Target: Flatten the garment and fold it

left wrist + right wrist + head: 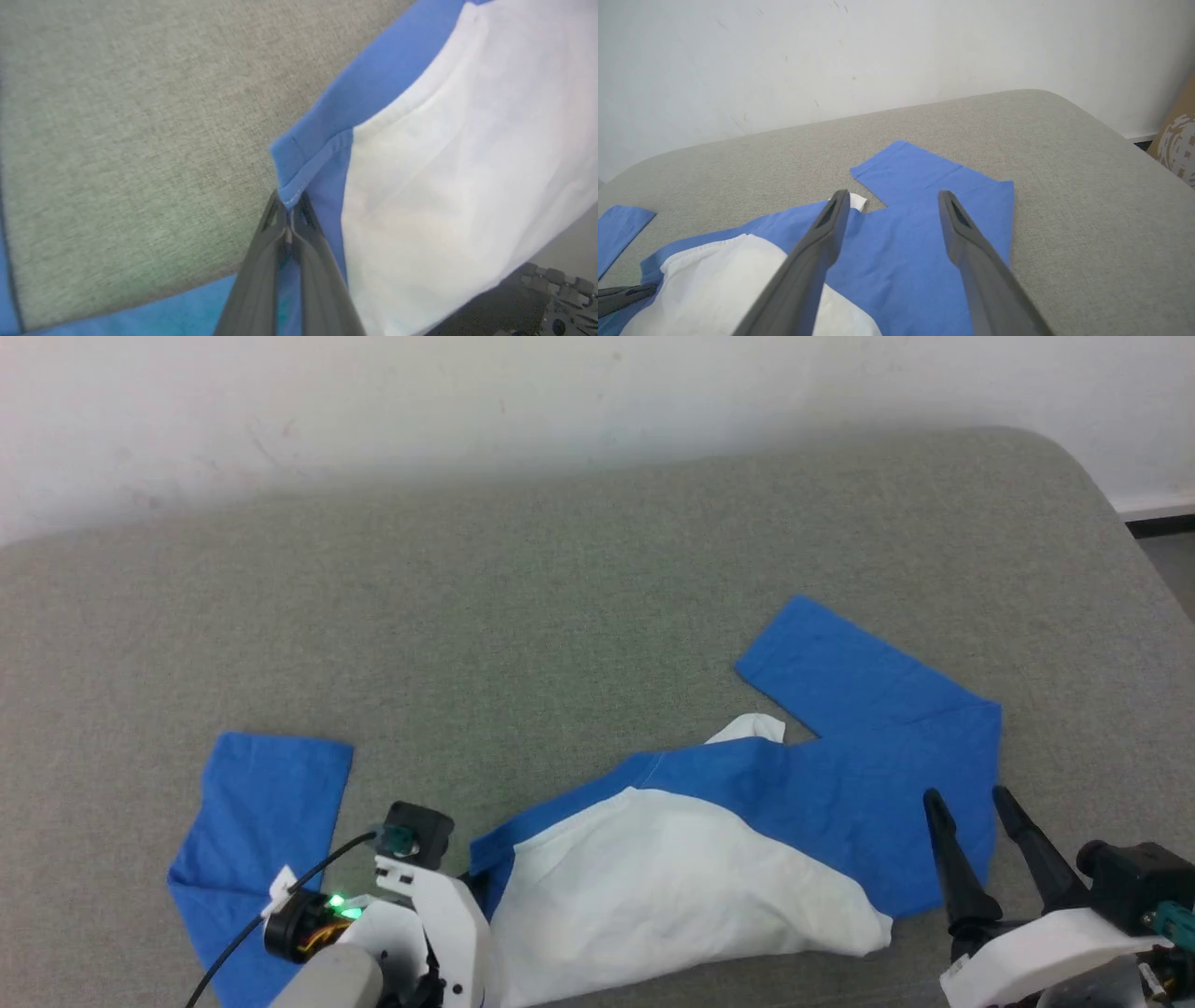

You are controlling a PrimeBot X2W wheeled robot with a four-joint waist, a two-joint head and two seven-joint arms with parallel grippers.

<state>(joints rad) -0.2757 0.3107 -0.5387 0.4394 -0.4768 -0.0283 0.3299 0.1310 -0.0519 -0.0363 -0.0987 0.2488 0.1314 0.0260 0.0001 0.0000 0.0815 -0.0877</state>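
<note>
The garment (672, 877) lies crumpled on the grey table (560, 616), its white body bunched near the front edge. One blue sleeve (261, 821) stretches to the left and the other blue sleeve (840, 663) reaches back to the right. My left gripper (290, 201) is shut on a blue hemmed edge of the garment (444, 163), beside the white panel. In the head view that wrist (415, 835) sits at the garment's left end. My right gripper (964, 795) stands open well above the blue shoulder cloth (901, 247), with nothing between its fingers (822, 242).
A white wall (467, 401) runs behind the table. The table's rounded right corner drops to dark floor (1167, 537). A brown patterned object (1176, 140) stands off the table's right side. Bare grey surface spreads behind and to the right of the garment.
</note>
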